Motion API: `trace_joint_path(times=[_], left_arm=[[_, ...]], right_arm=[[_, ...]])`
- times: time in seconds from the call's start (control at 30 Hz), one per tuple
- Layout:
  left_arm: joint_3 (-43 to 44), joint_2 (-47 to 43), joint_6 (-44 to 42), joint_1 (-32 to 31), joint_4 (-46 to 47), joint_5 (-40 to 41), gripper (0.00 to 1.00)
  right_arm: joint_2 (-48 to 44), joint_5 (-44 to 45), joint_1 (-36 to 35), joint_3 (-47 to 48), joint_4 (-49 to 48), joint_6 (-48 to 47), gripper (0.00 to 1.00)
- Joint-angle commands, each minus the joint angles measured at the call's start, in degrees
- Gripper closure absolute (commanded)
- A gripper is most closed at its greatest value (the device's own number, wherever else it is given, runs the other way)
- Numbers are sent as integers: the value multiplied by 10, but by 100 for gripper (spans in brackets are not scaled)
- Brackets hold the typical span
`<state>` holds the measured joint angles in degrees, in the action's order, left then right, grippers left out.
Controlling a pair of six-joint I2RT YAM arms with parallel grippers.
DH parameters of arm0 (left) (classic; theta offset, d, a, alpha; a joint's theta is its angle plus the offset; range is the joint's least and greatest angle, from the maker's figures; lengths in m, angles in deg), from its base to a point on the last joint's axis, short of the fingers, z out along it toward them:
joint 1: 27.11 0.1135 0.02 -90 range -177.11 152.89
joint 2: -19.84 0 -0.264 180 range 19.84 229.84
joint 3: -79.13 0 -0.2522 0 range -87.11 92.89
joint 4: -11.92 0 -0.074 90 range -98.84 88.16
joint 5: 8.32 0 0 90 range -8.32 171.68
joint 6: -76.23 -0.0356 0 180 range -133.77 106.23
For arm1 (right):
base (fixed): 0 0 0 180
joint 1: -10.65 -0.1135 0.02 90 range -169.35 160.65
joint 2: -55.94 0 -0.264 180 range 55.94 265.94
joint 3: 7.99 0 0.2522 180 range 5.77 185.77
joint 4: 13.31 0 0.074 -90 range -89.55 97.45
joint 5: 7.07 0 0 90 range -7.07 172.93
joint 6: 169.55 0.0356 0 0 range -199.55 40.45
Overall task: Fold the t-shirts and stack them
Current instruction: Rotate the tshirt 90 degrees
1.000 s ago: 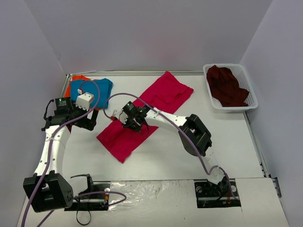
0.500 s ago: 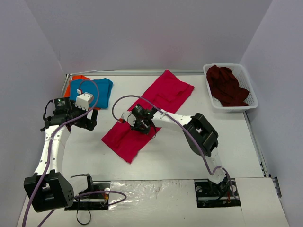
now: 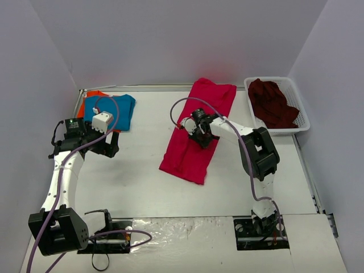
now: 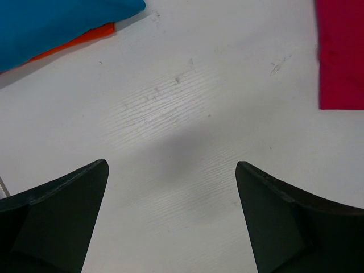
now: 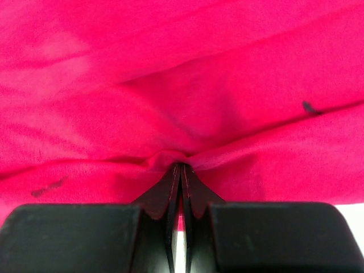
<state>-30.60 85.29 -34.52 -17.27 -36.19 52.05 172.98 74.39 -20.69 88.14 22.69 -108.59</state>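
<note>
The bright crimson-pink cloth t-shirt [image 3: 190,162] lies as a long strip on the wide white table [image 3: 142,182], and your right jaws are clenched on a pinch of it near the strip's middle. In your right wrist view the crimson cloth fills everything ahead of those jaws; it puckers into a small ridge exactly where the two black fingertips meet. One end of the strip runs on beyond the jaws to the table's far edge; the other end lies flat on their near side.

The white plastic mesh basket [image 3: 301,124] sits well off to the right of your right gripper [image 3: 200,135], at the far right corner; the dark maroon cloth t-shirt [image 3: 273,102] is heaped inside it.

The blue cloth t-shirt [image 3: 119,108] lies flat just ahead of your left gripper [image 3: 108,147] and to its left; it rests on the orange cloth t-shirt [image 3: 91,98], of which you see only a margin along the blue one's edge.

Your left jaws are released and stand wide apart, gripping nothing; only bare table shows between them. A straight edge of the crimson shirt lies ahead and to their right, apart from them.
</note>
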Motion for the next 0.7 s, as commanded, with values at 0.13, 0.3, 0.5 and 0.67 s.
trace_joint_path(times=[0.13,0.3,0.5,0.67], left_arm=[[10,0,1,4,-5,-35,6],[11,11,-2,4,-7,-44,6],[11,14,-3,4,-7,-49,6],[10,15,-3,4,-7,-46,6]], right_arm=[[-3,-30,49,44,141,-46,100],[-50,-109,50,110,254,-68,100],[-94,-99,57,202,269,-82,100],[-37,-9,113,256,176,-17,100]])
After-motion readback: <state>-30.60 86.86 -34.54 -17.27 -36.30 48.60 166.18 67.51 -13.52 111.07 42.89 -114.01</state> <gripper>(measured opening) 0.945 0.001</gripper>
